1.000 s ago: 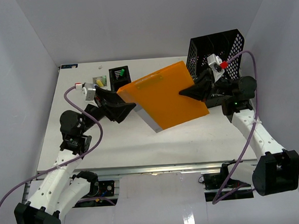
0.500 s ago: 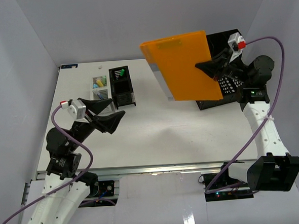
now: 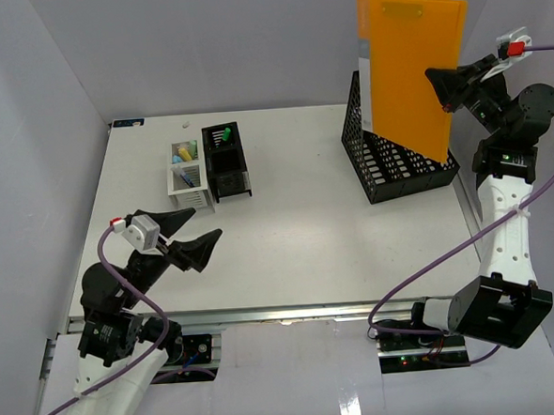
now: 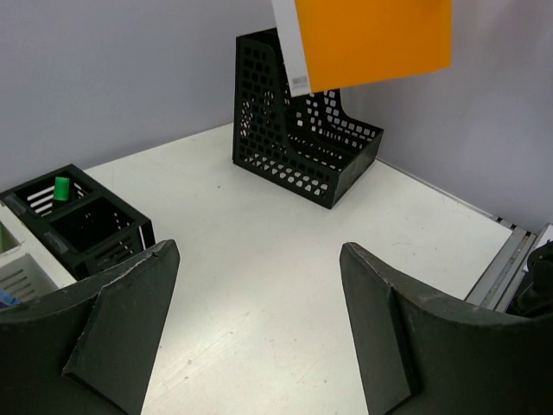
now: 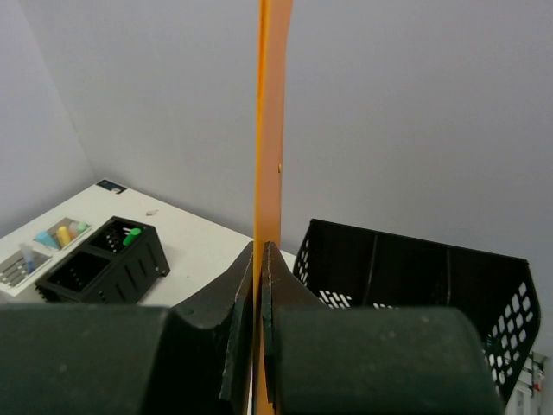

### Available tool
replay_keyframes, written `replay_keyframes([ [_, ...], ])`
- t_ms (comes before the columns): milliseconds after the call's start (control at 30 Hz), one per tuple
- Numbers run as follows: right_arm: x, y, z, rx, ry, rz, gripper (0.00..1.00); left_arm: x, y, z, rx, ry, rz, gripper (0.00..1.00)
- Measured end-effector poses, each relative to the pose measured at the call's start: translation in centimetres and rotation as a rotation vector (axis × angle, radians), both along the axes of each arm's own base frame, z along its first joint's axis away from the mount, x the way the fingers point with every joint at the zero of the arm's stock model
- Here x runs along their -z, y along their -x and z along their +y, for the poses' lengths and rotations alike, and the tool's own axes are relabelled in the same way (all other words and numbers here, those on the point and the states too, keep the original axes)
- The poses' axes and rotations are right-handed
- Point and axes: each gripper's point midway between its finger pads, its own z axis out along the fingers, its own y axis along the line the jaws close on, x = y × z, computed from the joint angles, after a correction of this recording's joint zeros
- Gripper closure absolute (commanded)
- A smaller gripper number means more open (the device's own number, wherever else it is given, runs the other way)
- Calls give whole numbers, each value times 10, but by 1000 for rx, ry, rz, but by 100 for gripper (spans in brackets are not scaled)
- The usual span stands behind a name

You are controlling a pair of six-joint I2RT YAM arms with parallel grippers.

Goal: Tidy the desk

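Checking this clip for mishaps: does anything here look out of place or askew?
Nothing spilled or damaged. The orange folder is off the desk, pinched upright by the right gripper above the black file rack, which sits skewed to the desk's edges. The left gripper hangs open and empty.

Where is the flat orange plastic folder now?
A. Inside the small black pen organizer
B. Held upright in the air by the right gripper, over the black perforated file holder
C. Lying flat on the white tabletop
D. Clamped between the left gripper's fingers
B: the right gripper is shut on the edge of the orange folder, which stands upright over the black perforated file holder; the left gripper is open and holds nothing.
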Motion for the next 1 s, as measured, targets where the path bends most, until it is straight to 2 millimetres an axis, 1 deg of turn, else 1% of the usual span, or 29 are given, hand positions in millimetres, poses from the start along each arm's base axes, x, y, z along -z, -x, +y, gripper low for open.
replay_keyframes([
  [133, -3, -4, -9, 51, 0, 1, 92, 12, -1, 1, -5, -16, 27, 13],
  [267, -5, -7, -16, 89, 4, -11, 92, 17, 1, 2, -7, -20, 37, 13],
  [467, -5, -8, -18, 97, -1, -20, 92, 20, 6, 3, -7, -19, 42, 13],
  [600, 3, -15, -18, 92, -16, -26, 92, 26, 9, 4, -4, -8, 54, 13],
  [700, 12, -21, -16, 86, -21, -13, 92, 30, 12, 5, -1, 6, 67, 13],
  [867, 19, -33, -12, 82, 3, -13, 92, 34, 15, 4, 4, 27, 86, 13],
  [1000, 24, -40, 1, 74, 42, -13, 92, 34, 15, 4, 7, 37, 96, 13],
])
